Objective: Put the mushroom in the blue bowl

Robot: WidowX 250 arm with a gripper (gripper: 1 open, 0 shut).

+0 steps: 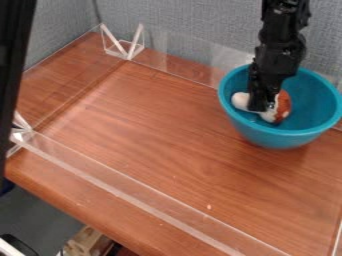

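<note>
The blue bowl (310,125) stands at the right side of the wooden table. Inside it lies the mushroom (242,99) on its side, cream stem to the left and reddish-brown cap to the right. My black gripper (265,101) reaches straight down into the bowl, and its fingers are shut on the mushroom's middle. The fingers hide the part of the mushroom between stem and cap.
A low clear plastic wall (80,165) runs around the wooden tabletop (134,120), with clear brackets at the back left corner (123,42). A grey fabric panel stands behind. A dark post (11,60) rises at the left edge.
</note>
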